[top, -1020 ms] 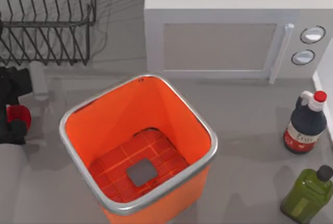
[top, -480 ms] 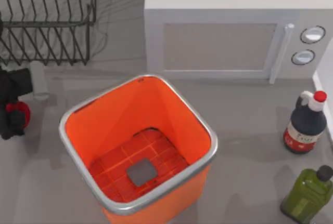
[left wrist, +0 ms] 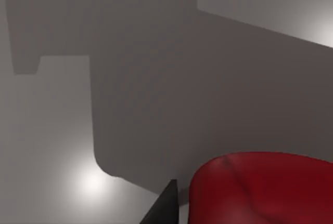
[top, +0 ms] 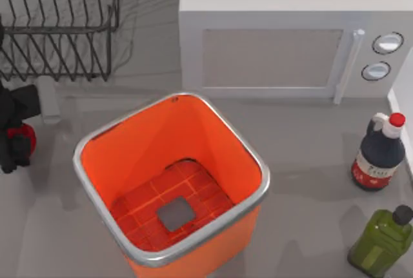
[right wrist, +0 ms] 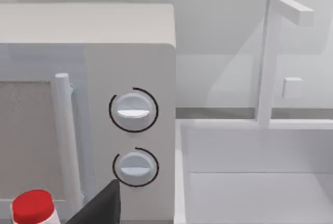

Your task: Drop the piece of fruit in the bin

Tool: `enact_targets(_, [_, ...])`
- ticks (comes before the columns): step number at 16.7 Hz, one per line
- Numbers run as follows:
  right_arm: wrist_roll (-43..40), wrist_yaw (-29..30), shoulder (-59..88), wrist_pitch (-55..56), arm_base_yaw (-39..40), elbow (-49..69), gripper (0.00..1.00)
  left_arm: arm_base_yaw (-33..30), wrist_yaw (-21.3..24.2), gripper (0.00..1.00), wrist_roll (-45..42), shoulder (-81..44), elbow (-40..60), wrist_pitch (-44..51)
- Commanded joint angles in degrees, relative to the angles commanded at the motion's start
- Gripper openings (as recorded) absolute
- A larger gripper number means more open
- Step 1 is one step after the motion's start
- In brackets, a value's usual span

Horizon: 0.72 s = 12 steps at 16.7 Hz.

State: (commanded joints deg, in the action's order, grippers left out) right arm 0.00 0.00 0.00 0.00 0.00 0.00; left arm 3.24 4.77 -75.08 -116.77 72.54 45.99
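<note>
The piece of fruit (top: 26,137) is small, glossy and red, at the table's far left edge. My left gripper (top: 15,141) is shut on it, its black fingers on either side. In the left wrist view the piece of fruit (left wrist: 263,187) looms close, with one dark finger (left wrist: 164,208) beside it and a shadow on the grey table beneath. The bin (top: 142,142), a large orange square container with a silver rim, stands open to the right of the fruit, in the middle of the table. A dark finger (right wrist: 99,206) of my right gripper shows in the right wrist view.
A black wire dish rack (top: 58,26) stands at the back left, a white microwave (top: 284,46) at the back. A dark sauce bottle (top: 377,155) with a red cap and a green bottle (top: 384,242) stand at the right. The right wrist view shows a white sink (right wrist: 260,177).
My left gripper has shifted a little toward the back and the left edge with the fruit in it. The grey arm link at the lower left has left the top view.
</note>
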Motion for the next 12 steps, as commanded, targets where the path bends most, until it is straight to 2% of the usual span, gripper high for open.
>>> enact_targets(8, [0.0,0.0,0.0,0.0,0.0,0.0,1.0,0.2,-0.2,0.0,-0.4,0.8,1.3,0.6])
enact_targets(12, [0.0,0.0,0.0,0.0,0.0,0.0,1.0,0.1,0.2,0.0,-0.7,2.6,8.7,9.4])
